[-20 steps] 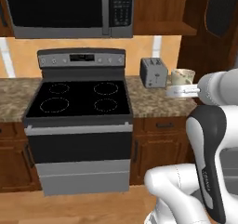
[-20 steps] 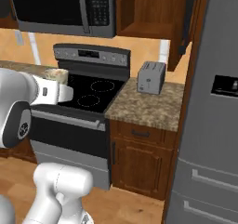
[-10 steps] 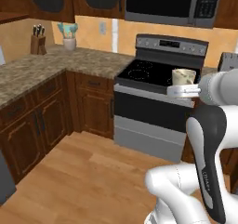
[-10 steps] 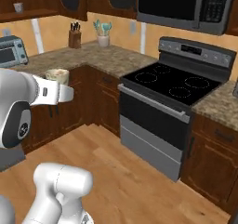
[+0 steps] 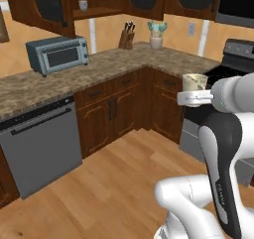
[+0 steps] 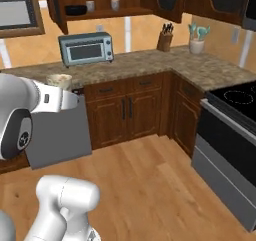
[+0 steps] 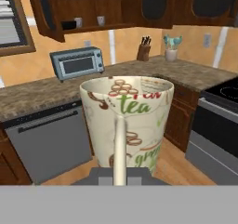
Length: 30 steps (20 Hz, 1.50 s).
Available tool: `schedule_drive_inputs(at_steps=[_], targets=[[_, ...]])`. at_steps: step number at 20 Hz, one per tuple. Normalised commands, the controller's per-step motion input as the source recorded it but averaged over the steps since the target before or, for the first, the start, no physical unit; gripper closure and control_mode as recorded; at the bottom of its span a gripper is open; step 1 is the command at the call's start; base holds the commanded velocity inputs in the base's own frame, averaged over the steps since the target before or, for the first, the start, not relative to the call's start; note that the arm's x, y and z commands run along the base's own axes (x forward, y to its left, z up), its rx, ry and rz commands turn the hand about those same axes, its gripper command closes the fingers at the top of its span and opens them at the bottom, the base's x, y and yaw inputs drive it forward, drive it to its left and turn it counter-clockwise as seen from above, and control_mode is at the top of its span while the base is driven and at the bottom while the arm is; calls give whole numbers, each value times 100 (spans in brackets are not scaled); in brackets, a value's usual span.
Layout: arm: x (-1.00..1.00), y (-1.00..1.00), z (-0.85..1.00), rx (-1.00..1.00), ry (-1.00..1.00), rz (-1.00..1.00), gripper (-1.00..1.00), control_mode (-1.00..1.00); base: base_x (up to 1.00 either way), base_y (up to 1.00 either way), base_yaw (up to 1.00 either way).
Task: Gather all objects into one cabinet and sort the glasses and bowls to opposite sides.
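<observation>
Claw: the gripper (image 7: 120, 174) is clamped on a cream printed cup (image 7: 128, 121), the handle standing up the cup's near wall, between the fingers; the cup stands upright in the grip.
Cup in hand: carried in the air in front of the arm, above the wooden floor (image 5: 109, 183), well apart from any counter. It shows again in the left base view (image 5: 194, 81) and the right base view (image 6: 59, 80).
Cabinet: the open reddish-brown wall cabinet (image 6: 107, 12) hangs above the counter (image 6: 150, 62), over the toaster oven (image 6: 86, 48).
On the shelf: the black bowl (image 6: 76, 9) sits at the left end of the shelf board; two pale cups (image 6: 90, 6) (image 6: 115, 5) stand to its right, apart from each other.
Done, by judgement: bowl and two cups are already in the one cabinet, bowl at one end.
Left, by judgement: the held cup must go onto the shelf with the other cups, away from the bowl. The nearer cup stands rather close to the bowl, so the sorting may want tightening.
Hard to make out: the shelf items are small; whether the nearer cup touches the bowl cannot be told.
Cut off: the cabinet's top runs out of the right base view; its door (image 7: 44, 11) hides part of the interior in the hand view.
</observation>
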Motion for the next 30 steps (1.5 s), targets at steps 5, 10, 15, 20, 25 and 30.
schedule_drive_inputs(at_steps=[5, 10, 15, 20, 25, 30], targets=[[0, 0, 0, 0, 0, 0, 100, 100, 37, -49, 37], [0, 0, 0, 0, 0, 0, 100, 100, 77, -88, 32], [0, 0, 0, 0, 0, 0, 100, 100, 98, -80, 31], [0, 0, 0, 0, 0, 0, 100, 100, 99, -62, 26], [0, 0, 0, 0, 0, 0, 100, 100, 95, -55, 28], [0, 0, 0, 0, 0, 0, 100, 100, 95, -47, 30]])
